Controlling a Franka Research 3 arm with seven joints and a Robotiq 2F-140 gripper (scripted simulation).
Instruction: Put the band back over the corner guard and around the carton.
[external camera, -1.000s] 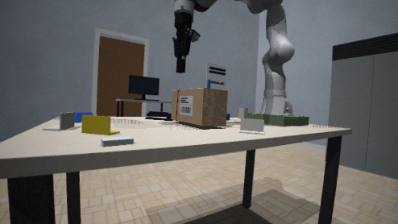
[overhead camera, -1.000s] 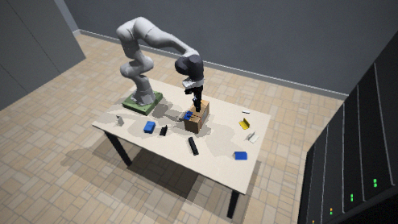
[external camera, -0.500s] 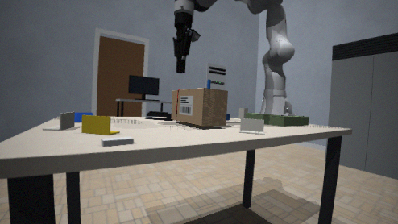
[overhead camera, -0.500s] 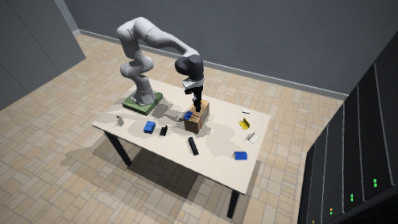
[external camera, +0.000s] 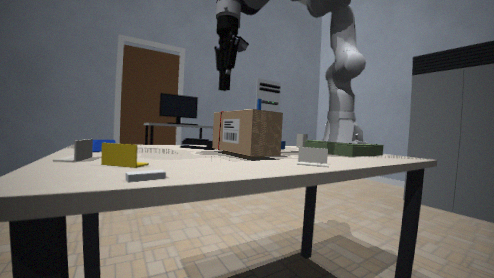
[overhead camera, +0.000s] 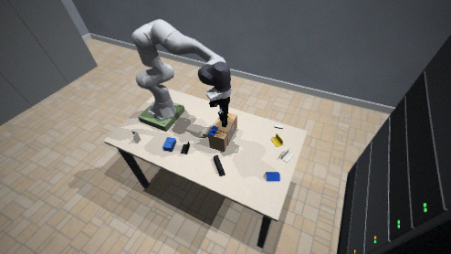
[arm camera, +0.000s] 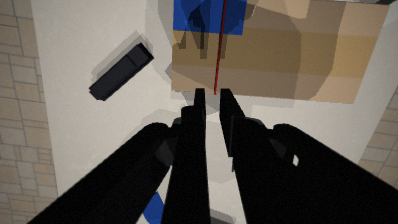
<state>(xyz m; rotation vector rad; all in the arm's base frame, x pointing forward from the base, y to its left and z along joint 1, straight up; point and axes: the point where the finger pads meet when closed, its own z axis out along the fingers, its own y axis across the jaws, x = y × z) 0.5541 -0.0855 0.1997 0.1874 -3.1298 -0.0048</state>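
A brown carton (overhead camera: 223,132) stands on the table near the middle; it also shows in the side view (external camera: 248,132) and the wrist view (arm camera: 280,55). A blue corner guard (overhead camera: 213,132) sits on its top edge, seen in the wrist view (arm camera: 207,17) too. A thin red band (arm camera: 218,50) runs straight across the carton top and over the guard, and down the labelled side (external camera: 218,131). My gripper (external camera: 224,86) hangs well above the carton, over the edge where the band goes down (arm camera: 212,92). Its fingers are slightly apart, with nothing between them.
Around the carton lie a black bar (overhead camera: 219,165), a small black block (overhead camera: 184,148), two blue blocks (overhead camera: 169,143) (overhead camera: 272,176), a yellow angle piece (overhead camera: 277,140), a white angle piece (overhead camera: 287,156) and a grey piece (overhead camera: 135,136). The arm's green base (overhead camera: 162,115) is at the back left.
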